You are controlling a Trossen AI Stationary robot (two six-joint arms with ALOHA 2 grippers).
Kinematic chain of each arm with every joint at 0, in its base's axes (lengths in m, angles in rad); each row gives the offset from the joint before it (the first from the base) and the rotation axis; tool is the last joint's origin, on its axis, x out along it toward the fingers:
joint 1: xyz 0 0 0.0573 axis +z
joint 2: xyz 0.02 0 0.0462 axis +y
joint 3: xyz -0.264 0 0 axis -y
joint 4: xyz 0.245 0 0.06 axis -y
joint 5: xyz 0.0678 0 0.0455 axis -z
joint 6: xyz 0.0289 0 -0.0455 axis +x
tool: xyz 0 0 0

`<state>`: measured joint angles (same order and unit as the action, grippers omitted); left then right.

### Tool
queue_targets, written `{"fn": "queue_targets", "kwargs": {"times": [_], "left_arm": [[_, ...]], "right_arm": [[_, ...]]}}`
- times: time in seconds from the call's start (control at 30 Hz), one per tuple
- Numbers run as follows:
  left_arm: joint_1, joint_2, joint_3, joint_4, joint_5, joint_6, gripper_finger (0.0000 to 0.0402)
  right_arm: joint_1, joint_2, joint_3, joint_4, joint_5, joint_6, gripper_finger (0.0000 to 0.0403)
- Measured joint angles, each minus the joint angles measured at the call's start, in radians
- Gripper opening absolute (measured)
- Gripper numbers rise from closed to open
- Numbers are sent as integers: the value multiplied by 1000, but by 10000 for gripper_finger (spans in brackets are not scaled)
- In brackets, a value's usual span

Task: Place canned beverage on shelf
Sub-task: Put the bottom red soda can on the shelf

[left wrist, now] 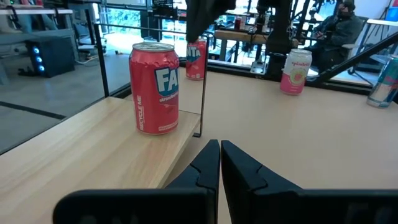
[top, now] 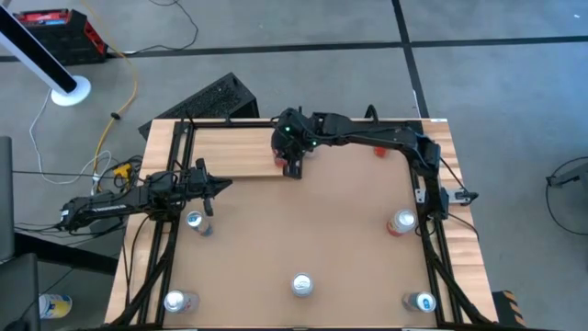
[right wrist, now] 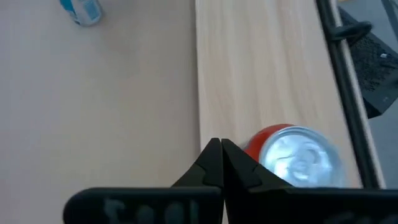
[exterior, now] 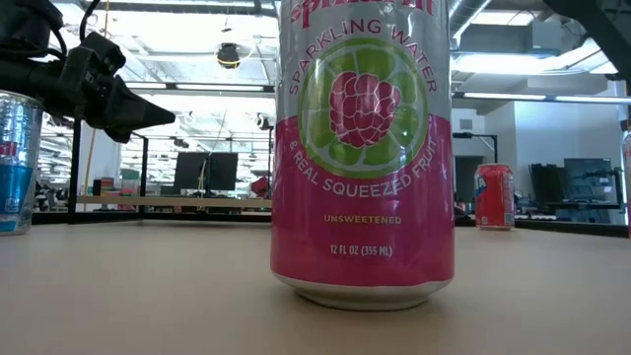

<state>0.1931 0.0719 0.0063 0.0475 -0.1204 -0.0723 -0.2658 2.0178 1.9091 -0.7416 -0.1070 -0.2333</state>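
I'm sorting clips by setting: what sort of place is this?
Most likely a robotics lab or open workshop, not a home: a tabletop framed with black rails and set with drink cans, a bare concrete floor with loose cables, and monitors on desks under strip lights beyond.

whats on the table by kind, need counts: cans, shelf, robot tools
upright metal drink cans: 7
pale wood-plank shelf with black metal rails: 1
dark two-finger tools: 2, left tool, right tool
total: 10
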Motion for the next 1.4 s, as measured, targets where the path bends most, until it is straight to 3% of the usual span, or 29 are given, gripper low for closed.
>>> {"fn": "queue_targets", "kwargs": {"times": [0.97, 1.4], "left_arm": [[0, 0, 0, 0, 0, -2, 0], [0, 0, 0, 0, 0, -2, 0]], "right_arm": [[-72, 1, -35, 25, 4, 15, 15], [-90, 1, -34, 73, 60, 23, 16]]}}
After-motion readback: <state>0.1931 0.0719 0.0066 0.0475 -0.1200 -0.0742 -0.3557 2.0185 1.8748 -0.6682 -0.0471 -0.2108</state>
